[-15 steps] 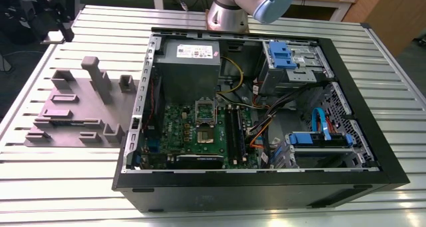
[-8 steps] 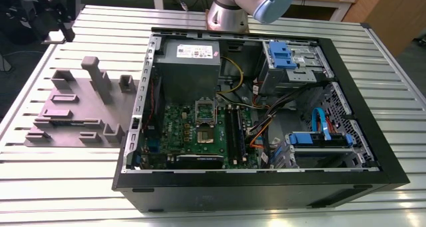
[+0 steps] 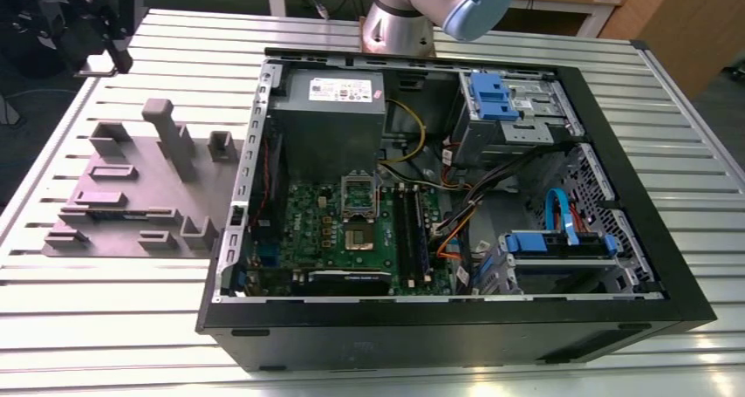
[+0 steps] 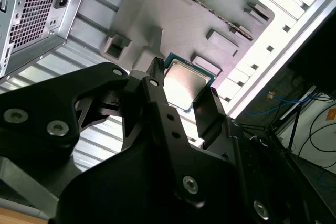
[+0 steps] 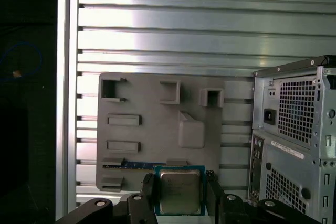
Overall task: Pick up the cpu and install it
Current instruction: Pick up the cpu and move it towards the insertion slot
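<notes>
In both wrist views my gripper (image 5: 179,199) (image 4: 184,92) is shut on the cpu (image 5: 179,191) (image 4: 186,83), a flat square chip with a silvery top and green rim. One black finger (image 4: 157,100) presses each opposite edge of the chip. The chip hangs in the air above the grey moulded parts holder (image 5: 152,129) (image 4: 173,19) (image 3: 128,196), apart from it. In the exterior view the green motherboard (image 3: 309,231) lies inside the open computer case (image 3: 629,196), with its square socket area (image 3: 355,214) uncovered near the middle.
The case's rear panel (image 5: 294,129) with power socket and vents stands beside the holder. Inside are a grey power supply (image 3: 331,109), black memory sticks (image 3: 407,231), blue drive bays (image 3: 501,100) and loose cables (image 3: 466,205). The arm's base (image 3: 402,22) rises behind the case on the slatted metal table (image 3: 105,327).
</notes>
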You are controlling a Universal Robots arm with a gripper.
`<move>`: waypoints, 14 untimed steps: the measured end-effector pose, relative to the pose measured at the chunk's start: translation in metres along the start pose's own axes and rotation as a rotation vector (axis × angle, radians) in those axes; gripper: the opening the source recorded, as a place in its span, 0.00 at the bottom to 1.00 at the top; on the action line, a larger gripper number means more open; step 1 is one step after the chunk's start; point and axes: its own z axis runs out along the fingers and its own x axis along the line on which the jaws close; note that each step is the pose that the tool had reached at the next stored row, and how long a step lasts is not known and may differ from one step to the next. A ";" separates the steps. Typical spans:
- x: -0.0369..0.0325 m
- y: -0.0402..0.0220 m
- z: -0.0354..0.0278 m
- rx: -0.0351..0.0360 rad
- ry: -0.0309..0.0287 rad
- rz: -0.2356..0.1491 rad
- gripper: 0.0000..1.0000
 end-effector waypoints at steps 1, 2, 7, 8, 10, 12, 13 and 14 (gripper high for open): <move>-0.0002 0.0000 0.0000 0.0000 -0.0001 0.000 0.47; -0.0004 0.0000 0.0000 0.0000 0.0000 0.000 0.47; -0.0016 0.0000 0.0000 0.0000 0.0000 0.000 0.47; -0.0018 0.0000 0.0000 0.0000 0.0000 0.000 0.47; -0.0021 0.0000 0.0000 0.0000 0.0000 0.000 0.47; -0.0028 0.0000 0.0000 0.0000 0.0000 0.000 0.47; -0.0029 0.0000 0.0000 0.0000 0.0000 0.000 0.47; -0.0030 0.0000 0.0000 0.0000 0.0000 0.000 0.47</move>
